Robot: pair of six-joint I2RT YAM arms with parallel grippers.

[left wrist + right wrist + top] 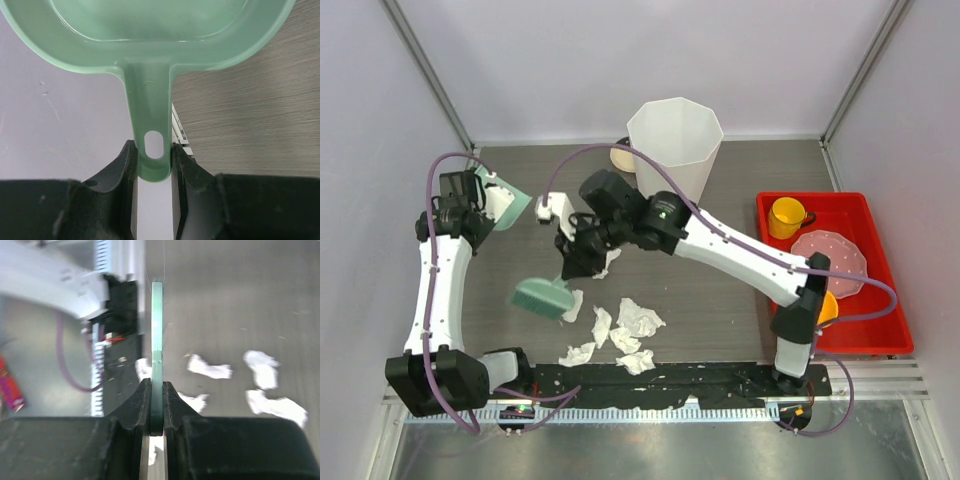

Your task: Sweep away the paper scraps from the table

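Several white paper scraps [640, 318] lie in a loose cluster on the table [770, 165] near its front middle; another scrap [611, 261] sits just under the right arm. My right gripper [576, 262] is shut on the thin handle of a green brush [542, 297], whose head hangs at the cluster's left edge. In the right wrist view the handle [157, 340] runs straight up from the right gripper [156, 390], with scraps [210, 367] to its right. My left gripper [480, 197] is at the far left, shut on the green dustpan [508, 207]. In the left wrist view the left gripper [154, 155] clamps the dustpan handle [152, 120].
A tall white faceted bin [674, 145] stands at the back centre with a tan round object [621, 155] behind it. A red tray [875, 320] at the right holds a yellow cup [787, 216] and a pink plate [830, 262]. A black rail [670, 380] borders the near edge.
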